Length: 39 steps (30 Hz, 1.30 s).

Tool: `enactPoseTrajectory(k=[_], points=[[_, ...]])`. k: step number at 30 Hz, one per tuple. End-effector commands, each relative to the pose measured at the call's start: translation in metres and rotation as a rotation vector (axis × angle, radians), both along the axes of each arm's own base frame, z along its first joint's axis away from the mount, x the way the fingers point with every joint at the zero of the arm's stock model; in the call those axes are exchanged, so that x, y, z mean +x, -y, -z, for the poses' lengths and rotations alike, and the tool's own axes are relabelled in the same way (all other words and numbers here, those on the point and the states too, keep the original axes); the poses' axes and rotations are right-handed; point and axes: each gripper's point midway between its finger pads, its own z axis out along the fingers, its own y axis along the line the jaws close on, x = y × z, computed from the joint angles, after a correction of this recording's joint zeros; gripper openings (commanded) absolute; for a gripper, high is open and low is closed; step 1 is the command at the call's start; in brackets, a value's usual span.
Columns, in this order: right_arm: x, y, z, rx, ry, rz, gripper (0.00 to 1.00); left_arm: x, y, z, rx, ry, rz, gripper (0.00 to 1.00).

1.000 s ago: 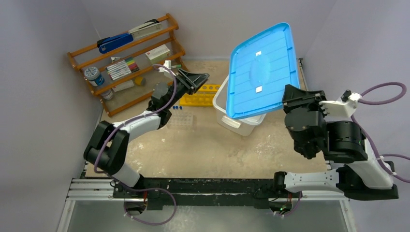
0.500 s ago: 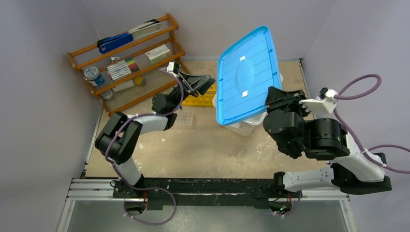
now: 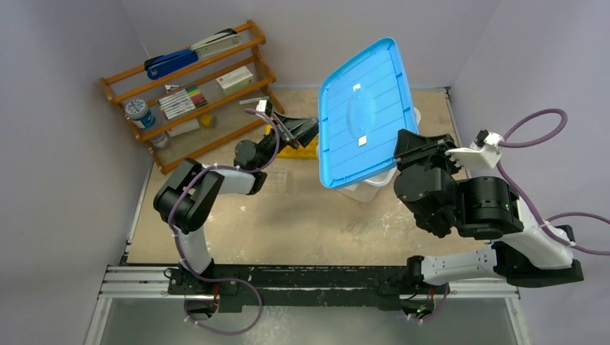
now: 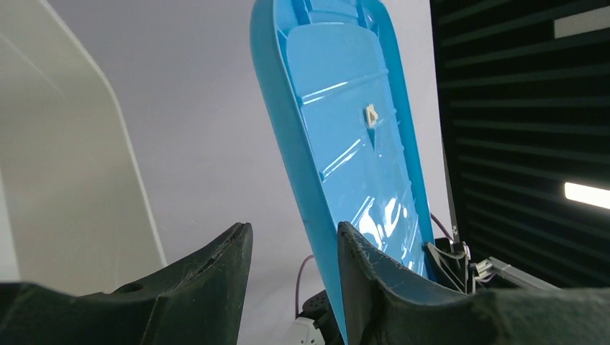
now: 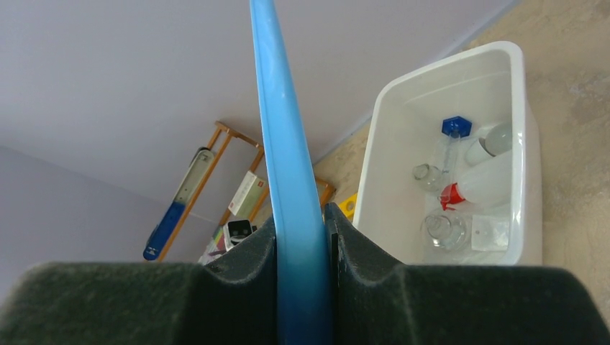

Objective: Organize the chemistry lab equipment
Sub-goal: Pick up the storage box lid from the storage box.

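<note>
Above the right side of the sandy-brown surface (image 3: pixel 302 223), the right hand (image 3: pixel 400 146) is pinched on the lower edge of a blue plastic lid (image 3: pixel 360 108), a flat ribbed rectangle with a raised rim. In the right wrist view the right hand (image 5: pixel 298 223) has both fingers pressed against the thin blue edge, which rises straight up between them. The lid stands steeply tilted in the air, its top face turned towards the left arm.

Just beyond and beneath the lid sits an open white plastic bin (image 3: pixel 363 190) on the surface. Inside it lie a white squeeze bottle with red nozzle (image 5: pixel 489 180), a blue-capped clear tube (image 5: pixel 452 140) and small clear glass flasks (image 5: pixel 444 231), all close together on the bin's floor.

To the left of the bin, the left hand (image 3: pixel 306 129) is raised beside the lid's left edge. Its fingers (image 4: pixel 216 273) are spread apart and hold nothing; the lid's rim runs down close by one of them, and it cannot be told whether they touch.

Under the left forearm a clear tube tray (image 3: pixel 275 180) rests on the surface. Just behind it lies a yellow six-hole rack (image 3: pixel 298 149), partly hidden by the left hand.

Farthest back, in the left corner, stands a slanted wooden shelf (image 3: pixel 237 79) carrying a blue stapler (image 3: pixel 171 63), coloured markers (image 3: pixel 180 102) and small boxes.
</note>
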Motion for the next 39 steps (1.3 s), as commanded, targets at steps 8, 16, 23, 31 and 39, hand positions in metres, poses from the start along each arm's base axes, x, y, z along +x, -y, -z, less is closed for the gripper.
enactPoseTrajectory(k=[8, 16, 23, 31, 39], points=[[-0.001, 0.021, -0.020, 0.062, 0.083, 0.087, 0.00, -0.015, -0.013, -0.040, -0.139, 0.124, 0.025, 0.46], [0.000, 0.020, -0.014, 0.049, 0.082, 0.087, 0.00, -0.056, 0.012, -0.077, -0.176, 0.226, 0.169, 0.46], [0.001, 0.011, -0.003, 0.035, 0.081, 0.084, 0.00, -0.077, 0.025, -0.093, -0.219, 0.266, 0.235, 0.19], [0.010, -0.031, -0.017, -0.219, 0.031, 0.098, 0.47, -0.082, 0.002, -0.110, -0.226, 0.302, 0.204, 0.00], [0.084, 0.001, -0.050, -0.553, -0.164, 0.473, 0.93, -0.067, -0.018, -0.118, -0.143, 0.311, 0.095, 0.00]])
